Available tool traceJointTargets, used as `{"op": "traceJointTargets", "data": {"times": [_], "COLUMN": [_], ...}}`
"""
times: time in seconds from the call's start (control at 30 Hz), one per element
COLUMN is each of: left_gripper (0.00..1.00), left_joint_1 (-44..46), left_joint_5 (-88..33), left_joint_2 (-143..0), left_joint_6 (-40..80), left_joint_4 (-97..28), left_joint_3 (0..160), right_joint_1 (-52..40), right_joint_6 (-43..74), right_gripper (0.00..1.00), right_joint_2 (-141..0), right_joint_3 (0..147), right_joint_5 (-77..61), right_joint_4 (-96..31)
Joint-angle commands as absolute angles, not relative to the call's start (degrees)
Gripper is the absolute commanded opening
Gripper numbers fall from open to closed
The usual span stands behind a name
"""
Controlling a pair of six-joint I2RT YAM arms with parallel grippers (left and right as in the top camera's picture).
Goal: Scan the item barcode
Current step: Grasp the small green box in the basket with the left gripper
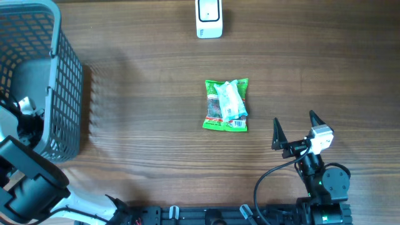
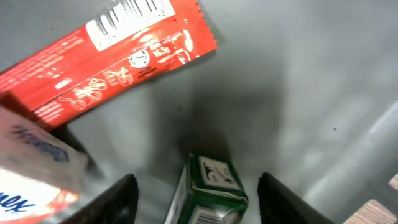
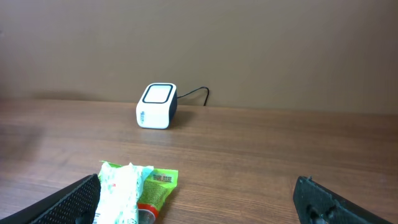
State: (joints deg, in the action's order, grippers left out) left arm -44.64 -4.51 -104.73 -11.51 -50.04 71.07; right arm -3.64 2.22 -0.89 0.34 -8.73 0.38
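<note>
One green packet (image 1: 225,105) lying flat, white scanner (image 1: 209,19) well apart

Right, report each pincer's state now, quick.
Left pincer: open, straddling the green box inside the basket, not gripping it.
Right pincer: open, holding nothing.

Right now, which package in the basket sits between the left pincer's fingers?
The small green box, between the fingers; the red packet lies beyond, and the white pack off to one side.
</note>
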Motion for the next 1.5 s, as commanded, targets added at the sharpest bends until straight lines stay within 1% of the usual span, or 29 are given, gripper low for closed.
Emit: {"op": "traceJointTargets", "data": {"times": [0.0,0.03,0.2,0.3,0.4,0.47,0.5,0.63,0.77,0.93,1.1,1.17,1.2,1.3,1.47], "left_gripper": [0.50,0.47,0.43,0.35,0.31,0.27,0.23,0.20,0.13,0.11,0.11,0.15,0.15,0.15,0.13], "left_joint_1": [-44.9,-44.9,-44.9,-44.9,-44.9,-44.9,-44.8,-44.8,-44.8,-44.7,-43.5,-42.1,-41.6,-38.4,-30.2], "left_joint_5": [-6.6,-6.6,-6.9,-7.0,-7.0,-7.1,-7.1,-7.1,-7.1,-7.1,-7.2,-7.2,-7.2,-7.2,-7.2], "left_joint_2": [-105.4,-105.4,-105.4,-105.4,-105.4,-105.4,-105.4,-105.0,-104.0,-101.5,-97.6,-95.5,-94.7,-91.4,-85.8], "left_joint_6": [-11.4,-11.1,-11.1,-11.0,-10.8,-9.8,-9.8,-9.8,-9.8,-5.2,-5.0,-4.9,-4.1,0.7,6.2], "left_joint_4": [-50.1,-50.1,-49.7,-48.9,-48.5,-48.5,-48.6,-49.5,-51.3,-52.7,-52.4,-51.9,-51.6,-49.6,-47.4], "left_joint_3": [70.3,70.3,69.2,69.3,70.1,71.4,72.3,76.2,82.6,92.9,104.4,109.2,110.7,115.0,115.7], "right_joint_1": [-3.4,-3.4,-3.4,-3.4,-3.4,-3.4,-3.4,-3.4,-3.4,-3.4,-3.4,-3.4,-3.4,-3.4,-3.4], "right_joint_6": [1.5,1.6,1.5,1.6,1.5,1.5,1.6,1.5,1.6,1.6,1.6,1.6,1.6,1.5,1.5], "right_gripper": [1.00,1.00,1.00,1.00,1.00,1.00,1.00,1.00,1.00,1.00,1.00,1.00,1.00,1.00,1.00], "right_joint_2": [-0.5,-0.5,-0.5,-0.5,-0.5,-0.5,-0.5,-0.5,-0.5,-0.5,-0.5,-0.5,-0.5,-0.5,-0.5], "right_joint_3": [0.3,0.3,0.3,0.3,0.3,0.3,0.3,0.3,0.3,0.3,0.3,0.3,0.3,0.3,0.3], "right_joint_5": [-8.4,-8.4,-8.4,-8.4,-8.4,-8.4,-8.4,-8.4,-8.4,-8.4,-8.4,-8.4,-8.4,-8.4,-8.4], "right_joint_4": [0.6,0.6,0.6,0.6,0.6,0.6,0.6,0.6,0.6,0.6,0.6,0.6,0.6,0.6,0.6]}}
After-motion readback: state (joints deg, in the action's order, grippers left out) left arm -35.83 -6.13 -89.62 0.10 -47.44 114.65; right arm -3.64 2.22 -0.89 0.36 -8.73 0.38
